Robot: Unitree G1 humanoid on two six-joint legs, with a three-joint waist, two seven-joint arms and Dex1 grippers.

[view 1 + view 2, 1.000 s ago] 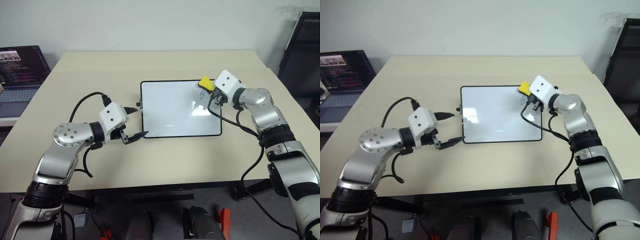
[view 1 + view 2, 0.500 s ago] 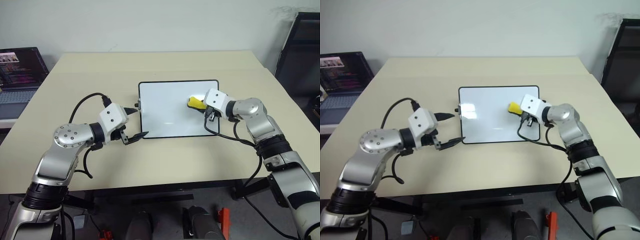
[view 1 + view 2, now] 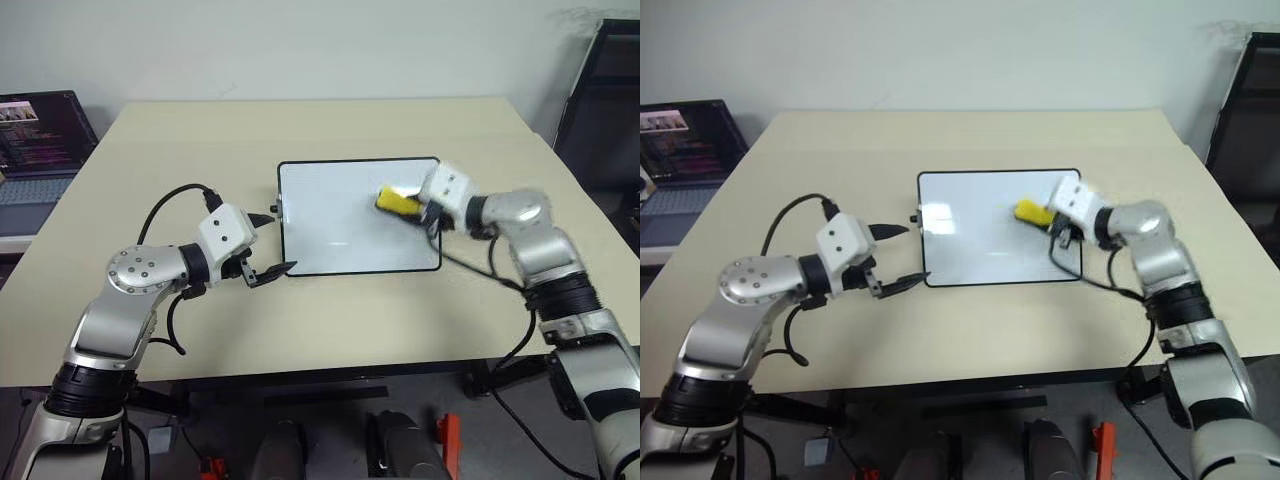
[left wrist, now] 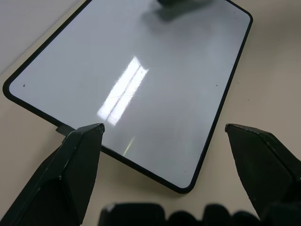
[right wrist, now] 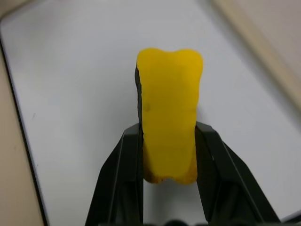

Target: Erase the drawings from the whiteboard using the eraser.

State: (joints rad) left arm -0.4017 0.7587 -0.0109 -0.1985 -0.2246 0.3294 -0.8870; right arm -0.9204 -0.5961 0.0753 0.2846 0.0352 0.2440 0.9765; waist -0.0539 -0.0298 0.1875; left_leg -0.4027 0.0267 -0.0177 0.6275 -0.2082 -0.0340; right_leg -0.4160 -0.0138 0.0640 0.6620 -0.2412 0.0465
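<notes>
Beige surface [image 3: 330,320] against a plain white wall, w/ a laptop [image 3: 40,135] at the far left edge and a dark chair [image 3: 605,100] at far right. Whiteboard [image 3: 330,240] lies flat mid-surface, black frame, long side running left-right, small black knob on its left short side.

Right gripper [image 3: 412,207] reaches over the board's right part, fingers clamped on the eraser [image 3: 397,201], a yellow block. Wrist view shows the eraser [image 5: 169,127] pinched between the two black fingers [image 5: 117,179], sticking out past the tips, board white beneath it. Can't tell whether it presses on the board or hovers just above.

Left gripper [image 3: 272,245] sits just beside the board's left edge, near the lower-left corner, fingers apart, nothing between them. Wrist view has the board's corner [image 4: 188,183] framed between the spread tips; contact w/ the frame can't be told.

No drawings legible on the board in these views; glare streaks only. Judgement: wiping looks mostly or wholly done, but glare could hide faint marks.

Risks, as judgement:
- Board is loose on the surface; a sideways wipe could slide or spin it, esp. if the left gripper isn't bracing it.
- Eraser is held by its rear part only; hard downward push could lever it out of the grip.
- Too light a pass leaves residue.
- Right-arm cable [image 3: 470,270] trails over the board's right edge and could drag it.
</notes>
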